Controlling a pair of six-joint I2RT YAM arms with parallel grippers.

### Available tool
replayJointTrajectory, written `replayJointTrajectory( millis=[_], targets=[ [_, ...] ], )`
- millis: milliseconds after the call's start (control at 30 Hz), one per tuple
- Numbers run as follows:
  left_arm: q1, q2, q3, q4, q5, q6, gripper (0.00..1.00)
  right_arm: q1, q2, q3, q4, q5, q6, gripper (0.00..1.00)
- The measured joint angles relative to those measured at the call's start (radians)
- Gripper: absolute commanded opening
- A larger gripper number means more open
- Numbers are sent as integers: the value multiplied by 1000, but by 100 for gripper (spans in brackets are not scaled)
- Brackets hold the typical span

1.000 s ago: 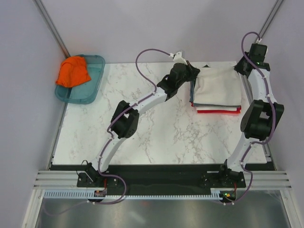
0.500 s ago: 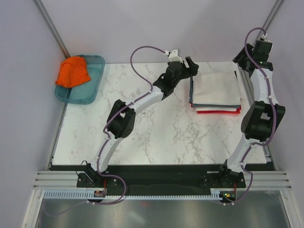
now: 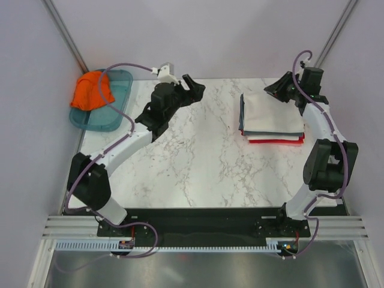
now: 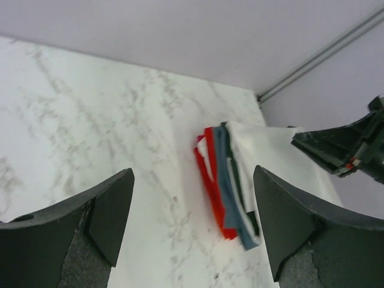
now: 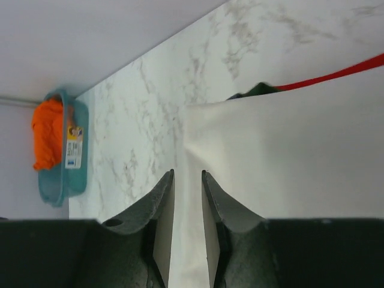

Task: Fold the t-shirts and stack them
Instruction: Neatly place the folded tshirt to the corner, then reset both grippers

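Altogether: one stack of tees [image 3: 273, 115], one orange tee [image 3: 91, 91], one tray [image 3: 115, 108].

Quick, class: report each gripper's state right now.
Left gripper: open, holding nothing.
Right gripper: fingers almost together over the cream t-shirt; it does not grip the cloth.

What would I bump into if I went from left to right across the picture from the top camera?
orange t-shirt → left gripper → stack of folded t-shirts
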Motion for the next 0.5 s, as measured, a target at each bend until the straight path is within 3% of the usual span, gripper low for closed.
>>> replayJointTrajectory(
  millis=[267,500],
  targets=[
    [85,-246,-299,-81,4,0,89,348,47,119,-117,84,-108,23],
    [151,-404,-436,-119,5,0,90,517,173,249,-282,332,-222,16]
  ],
)
